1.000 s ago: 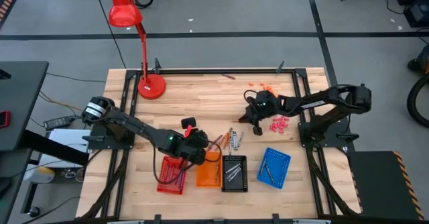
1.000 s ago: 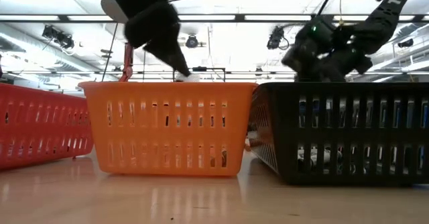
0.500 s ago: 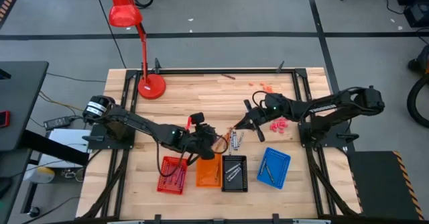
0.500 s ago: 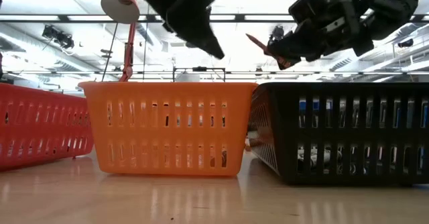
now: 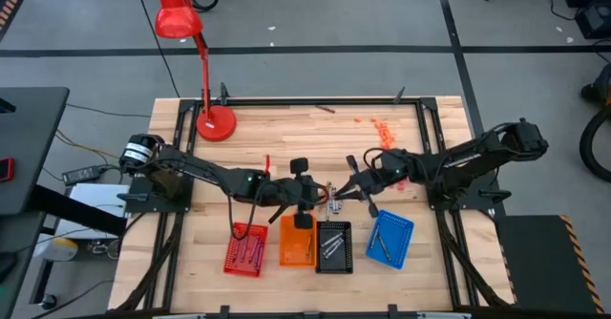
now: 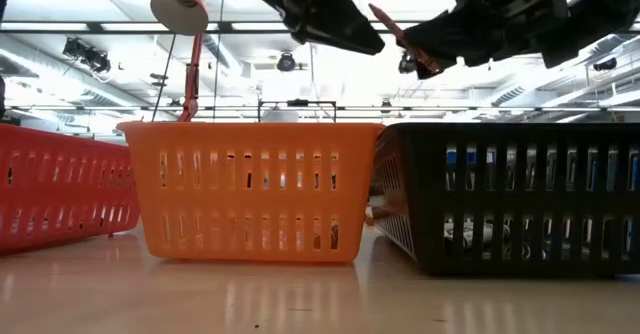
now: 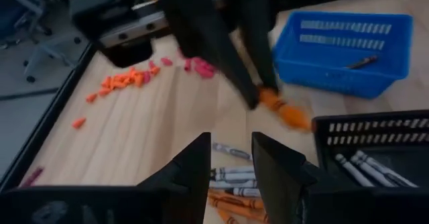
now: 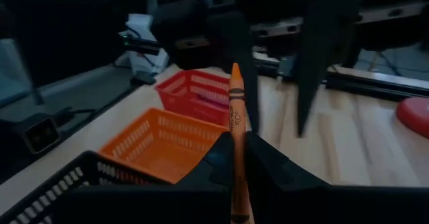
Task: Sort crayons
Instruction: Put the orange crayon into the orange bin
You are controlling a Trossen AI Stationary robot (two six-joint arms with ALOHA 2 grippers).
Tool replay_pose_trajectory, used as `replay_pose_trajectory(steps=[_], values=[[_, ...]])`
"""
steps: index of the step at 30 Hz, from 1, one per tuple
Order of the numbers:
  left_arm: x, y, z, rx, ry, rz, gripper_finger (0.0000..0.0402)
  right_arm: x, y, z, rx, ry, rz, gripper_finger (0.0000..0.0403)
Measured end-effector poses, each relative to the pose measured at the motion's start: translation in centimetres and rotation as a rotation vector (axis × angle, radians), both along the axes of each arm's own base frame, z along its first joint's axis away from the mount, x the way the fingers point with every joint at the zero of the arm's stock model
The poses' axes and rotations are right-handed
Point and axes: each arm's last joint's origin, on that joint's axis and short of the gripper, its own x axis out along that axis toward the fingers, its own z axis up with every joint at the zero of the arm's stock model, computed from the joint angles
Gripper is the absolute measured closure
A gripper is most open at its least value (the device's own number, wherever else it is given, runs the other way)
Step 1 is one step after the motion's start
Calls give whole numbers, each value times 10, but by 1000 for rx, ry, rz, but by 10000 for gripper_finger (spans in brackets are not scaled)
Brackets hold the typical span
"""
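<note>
1. My right claw (image 8: 236, 158) is clenched on an orange crayon (image 8: 236, 110), which stands up between my fingers with its tip pointing away from me.
2. Seen from above, that claw (image 5: 351, 191) hangs just past the black tray (image 5: 333, 246), at about 12 o'clock from it.
3. My left claw (image 5: 304, 195) hovers beyond the orange tray (image 5: 297, 246), fingers spread and holding nothing.
4. Loose crayons (image 5: 331, 201) lie on the table (image 5: 277, 133) between my two claws, with more inside the red tray (image 5: 244, 249), the black tray and the blue tray (image 5: 389, 239).
5. The four trays sit in a row along the near edge: red, orange, black, blue.
6. Small pink bits (image 5: 396, 177) and orange bits (image 5: 382, 126) lie at 1 o'clock from the trays.
7. A red desk lamp (image 5: 216, 121) stands at the far side, around 11 o'clock.
</note>
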Motion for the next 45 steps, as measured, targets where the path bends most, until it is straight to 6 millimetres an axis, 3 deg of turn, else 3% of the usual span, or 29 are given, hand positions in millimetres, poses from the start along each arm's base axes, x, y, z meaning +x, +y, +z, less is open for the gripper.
replay_pose_trajectory(steps=[10, 28, 41, 45], values=[[0, -7, 1, 50, 3, -85, 281, 0, 3, 1, -14, -17, -36, 374], [2, -7, 6, 48, -49, -87, 282, 0, 3, -1, -20, 8, -61, 374], [3, -4, 6, 50, -49, -76, 364, 0, 3, -1, -3, 10, -59, 369], [3, -3, 6, 44, -50, -71, 368, 0, 3, -1, 33, 20, -62, 356]])
